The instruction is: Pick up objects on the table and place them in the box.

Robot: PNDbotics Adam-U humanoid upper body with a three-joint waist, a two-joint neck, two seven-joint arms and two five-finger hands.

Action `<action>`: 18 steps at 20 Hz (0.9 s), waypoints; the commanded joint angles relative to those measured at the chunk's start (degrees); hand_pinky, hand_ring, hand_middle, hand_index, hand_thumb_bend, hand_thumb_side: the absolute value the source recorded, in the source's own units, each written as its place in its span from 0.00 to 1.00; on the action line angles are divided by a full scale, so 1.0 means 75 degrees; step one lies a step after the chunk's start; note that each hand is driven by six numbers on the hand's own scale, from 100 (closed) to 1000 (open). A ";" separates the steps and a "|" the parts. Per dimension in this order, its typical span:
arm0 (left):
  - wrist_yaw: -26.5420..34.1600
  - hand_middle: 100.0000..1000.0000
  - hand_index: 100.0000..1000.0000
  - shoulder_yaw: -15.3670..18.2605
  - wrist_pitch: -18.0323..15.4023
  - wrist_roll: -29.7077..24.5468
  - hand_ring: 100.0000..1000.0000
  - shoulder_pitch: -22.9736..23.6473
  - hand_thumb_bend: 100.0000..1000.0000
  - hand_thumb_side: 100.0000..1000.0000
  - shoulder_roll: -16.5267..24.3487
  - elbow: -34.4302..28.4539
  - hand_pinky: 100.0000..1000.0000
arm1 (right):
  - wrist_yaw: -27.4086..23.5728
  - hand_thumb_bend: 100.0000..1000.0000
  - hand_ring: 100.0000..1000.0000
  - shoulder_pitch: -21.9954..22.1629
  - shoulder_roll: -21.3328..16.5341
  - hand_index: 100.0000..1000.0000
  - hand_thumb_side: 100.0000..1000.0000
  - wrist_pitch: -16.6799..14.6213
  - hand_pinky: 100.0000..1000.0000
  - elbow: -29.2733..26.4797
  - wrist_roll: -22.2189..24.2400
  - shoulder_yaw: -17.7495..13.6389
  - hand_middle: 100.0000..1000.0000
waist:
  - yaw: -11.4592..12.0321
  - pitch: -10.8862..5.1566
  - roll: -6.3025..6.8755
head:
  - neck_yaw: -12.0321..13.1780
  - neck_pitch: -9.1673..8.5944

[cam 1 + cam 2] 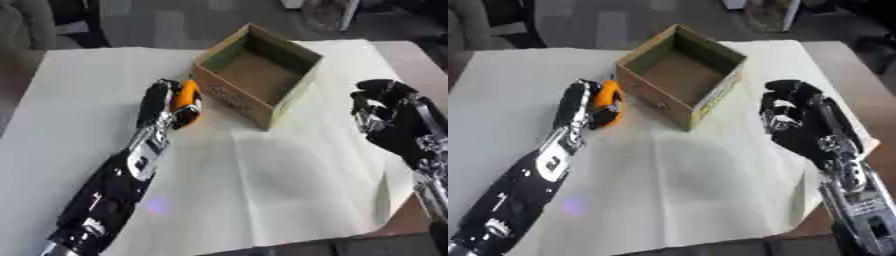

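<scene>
Left eye view showed a desk [398,55] of brownish top, almost wholly covered by a pale cream sheet [262,190] with faint fold lines. Beyond the far edge lay a grey floor, with dark shapes at the upper left and something pale at the upper right, too blurred to name.

One cardboard box [293,87] stood on the sheet, open at the top, turned so a corner faced the robot, with dark printing on its near left wall. Its brown floor looked bare as far as could be seen. One orange object [185,96] was visible, rounded, with a dark finger of the left hand across its lower end; its kind could not be made out.

Two hands were in view. The left hand [166,102] reached forward from the lower left, and the orange object lay against its right side, with fingers curled about it as far as the blur allowed, just left of the box's near left wall and below its rim. Whether the object rested on the sheet or was lifted could not be told.

The right hand [789,112] hung to the right of the box, apart from it, fingers bent inward and holding nothing. Nothing stood between either hand and the box.
</scene>
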 commanded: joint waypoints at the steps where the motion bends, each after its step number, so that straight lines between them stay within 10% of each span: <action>1: 0.0305 0.07 0.23 0.0121 0.0056 0.0248 0.24 -0.0117 0.00 0.19 0.0263 -0.0700 0.04 | -0.0066 0.00 0.73 -0.0081 -0.0100 0.68 0.00 -0.0005 0.58 -0.0076 -0.0036 -0.0086 0.48 | 0.0018 -0.0141 -0.0021 | -0.0041 -0.0045; 9: 0.0888 0.10 0.25 0.0088 0.0186 0.0214 0.27 -0.0776 0.00 0.21 0.0574 -0.1439 0.07 | -0.0081 0.00 0.73 -0.0084 -0.0093 0.68 0.00 -0.0005 0.58 -0.0080 0.0014 -0.0034 0.48 | -0.0034 -0.0196 -0.0042 | 0.0032 -0.0052; 18: 0.0452 0.13 0.29 -0.0035 -0.0504 -0.0360 0.30 -0.1858 0.00 0.18 0.0481 0.0366 0.12 | -0.0101 0.00 0.73 -0.0240 0.0058 0.68 0.00 0.0012 0.58 -0.0095 0.0207 0.0163 0.47 | -0.0708 -0.0083 -0.0024 | 0.0279 -0.0190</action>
